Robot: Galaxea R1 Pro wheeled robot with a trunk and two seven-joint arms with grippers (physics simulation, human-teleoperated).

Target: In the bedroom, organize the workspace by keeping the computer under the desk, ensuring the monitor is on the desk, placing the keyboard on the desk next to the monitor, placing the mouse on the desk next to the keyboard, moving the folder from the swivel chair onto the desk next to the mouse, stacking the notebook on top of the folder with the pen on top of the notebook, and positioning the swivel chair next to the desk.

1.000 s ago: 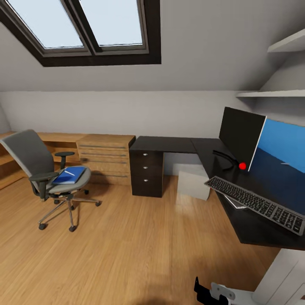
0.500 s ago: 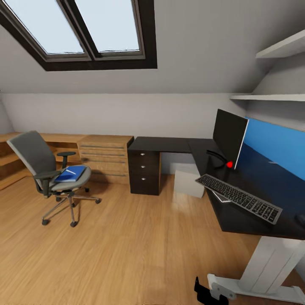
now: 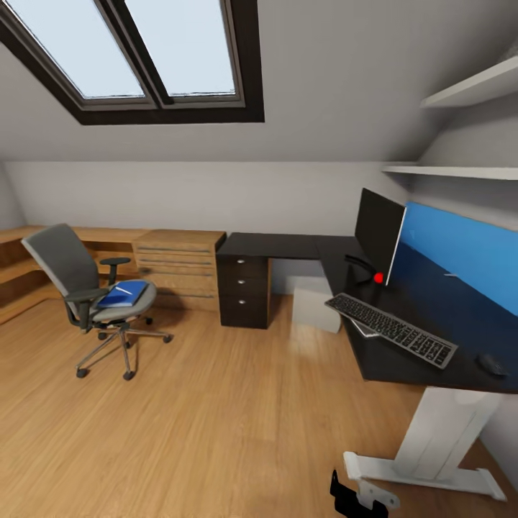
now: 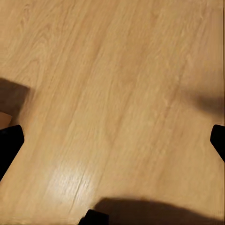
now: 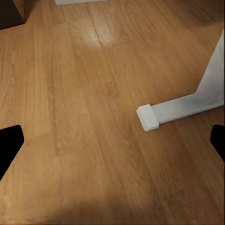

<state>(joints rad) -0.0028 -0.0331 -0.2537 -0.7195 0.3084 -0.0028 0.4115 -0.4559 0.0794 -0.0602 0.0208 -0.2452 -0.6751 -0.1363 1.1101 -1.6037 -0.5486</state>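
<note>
The swivel chair (image 3: 86, 288) stands on the floor at the left, away from the desk (image 3: 288, 246). On its seat lies the blue folder (image 3: 122, 296), crossed by a thin white stick that looks like the pen (image 3: 124, 291). The monitor (image 3: 378, 232) stands on the desk, with the keyboard (image 3: 391, 329) in front of it. A pale-edged corner of the notebook (image 3: 362, 330) pokes out from under the keyboard. The mouse (image 3: 492, 365) sits near the desk's right end, and the computer (image 3: 316, 306) stands under the desk. My left gripper (image 4: 112, 143) and right gripper (image 5: 112, 140) hang open and empty over the floor.
A light-wood drawer chest (image 3: 178, 270) and low shelving run along the back wall left of the desk's black drawers (image 3: 243, 291). The desk's white leg (image 3: 439, 439) has a foot (image 5: 178, 110) lying close by on the wood floor. Wall shelves (image 3: 460, 171) hang above the blue back panel (image 3: 460, 255).
The camera has pulled back from the desk and the whole picture has shifted. The mouse has come into view and the white desk leg shows more fully. Nothing in the room has moved.
</note>
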